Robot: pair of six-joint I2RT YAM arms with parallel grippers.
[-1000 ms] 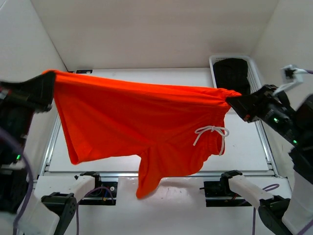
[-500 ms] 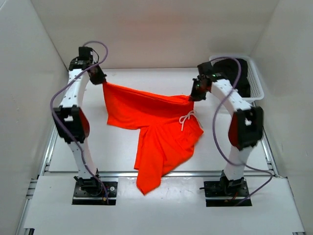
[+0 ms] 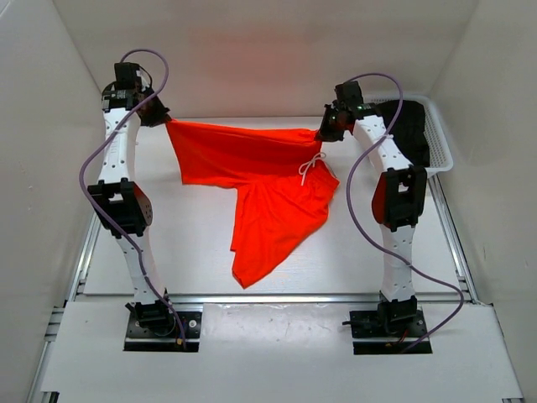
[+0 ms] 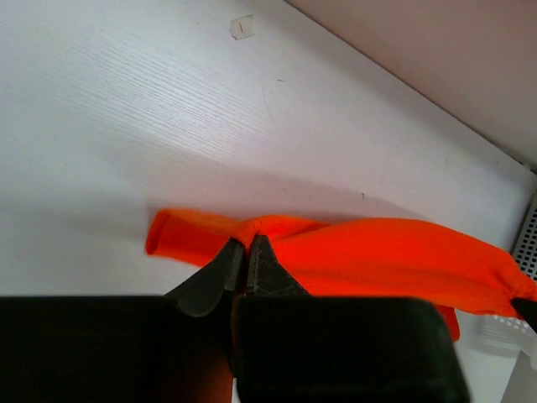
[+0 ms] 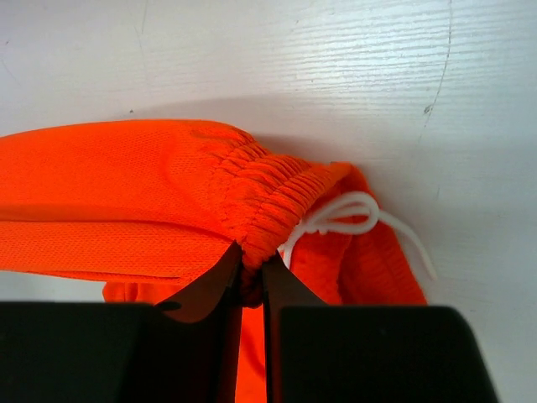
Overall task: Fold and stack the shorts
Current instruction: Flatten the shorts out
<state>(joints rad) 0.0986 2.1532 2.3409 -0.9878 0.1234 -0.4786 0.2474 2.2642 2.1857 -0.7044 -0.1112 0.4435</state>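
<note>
Farther back over the table (image 3: pixel 193 243) than a moment ago, the shorts (image 3: pixel 260 180) hang stretched between both arms, one leg trailing onto the tabletop. The left gripper (image 3: pixel 161 117) is clenched on a fabric corner. The right gripper (image 3: pixel 323 133) pinches the gathered waistband, just beside the white drawstring (image 3: pixel 310 165).

Count: shorts (image 3: pixel 260 168), 1 pair, carrying 1 white drawstring (image 3: pixel 312 164). Arms, 2: left arm (image 3: pixel 114 168), right arm (image 3: pixel 383 156). Grippers, 2: left gripper (image 3: pixel 166 123), right gripper (image 3: pixel 320 134). Basket (image 3: pixel 439 138), 1. Bench (image 3: pixel 193 252), 1.
</note>
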